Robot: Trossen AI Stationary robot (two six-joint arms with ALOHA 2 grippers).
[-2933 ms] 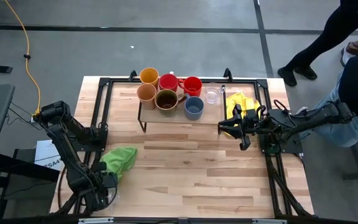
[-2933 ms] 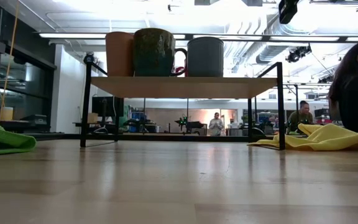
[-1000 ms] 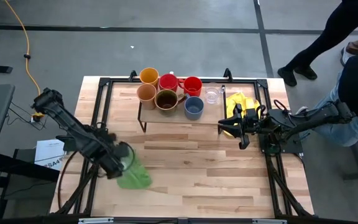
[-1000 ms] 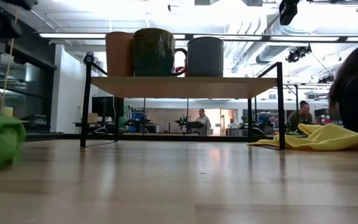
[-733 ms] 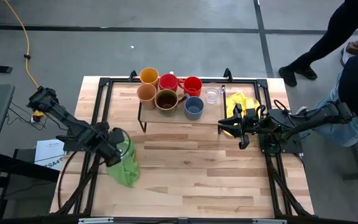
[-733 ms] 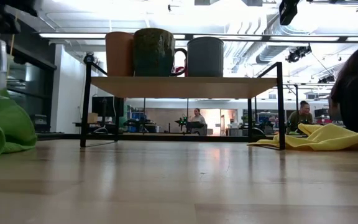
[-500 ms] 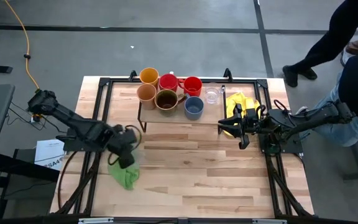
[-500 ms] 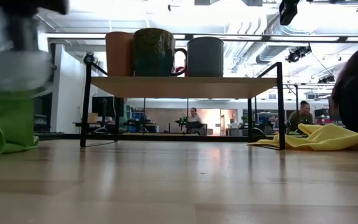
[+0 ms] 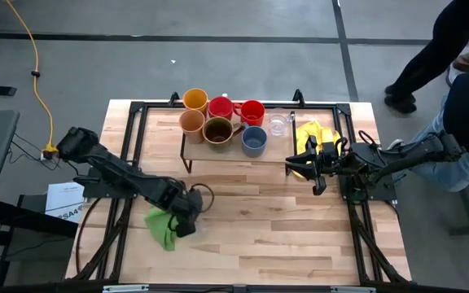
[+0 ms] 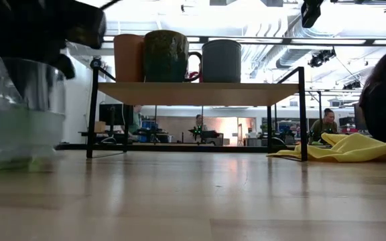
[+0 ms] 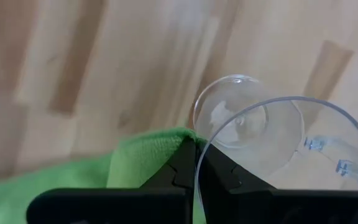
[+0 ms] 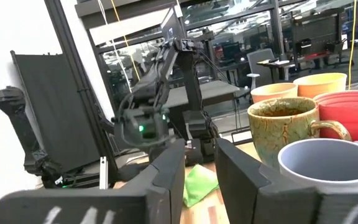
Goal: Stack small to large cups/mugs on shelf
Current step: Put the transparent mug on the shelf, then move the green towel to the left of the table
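Left hand (image 9: 190,208) over the left-centre of the light-wood counter (image 9: 259,236), nearer its front edge. Its fingers (image 11: 185,168) are pinched on the rim of a clear glass mug with a handle (image 11: 272,140), which hangs above the counter; in the low view the glass (image 10: 25,107) shows at the far left under the dark hand. A crumpled green cloth (image 9: 161,226) lies just beside it, towards the counter's left front corner.

Right hand (image 9: 309,168) sits near the counter's right edge, beside a crumpled yellow cloth (image 9: 312,134); its fingers (image 12: 166,168) stand narrowly apart with nothing between them.

Low light-wood shelf on thin black legs (image 9: 198,150) stands at the middle of the rear edge. On it: yellow-orange cup (image 9: 195,100), tan cup (image 9: 191,121), two red mugs (image 9: 221,107) (image 9: 252,111), brown glazed mug (image 9: 217,130), blue-grey mug (image 9: 254,140). A second small clear glass (image 9: 278,124) sits on the shelf's right end, next to the yellow cloth.
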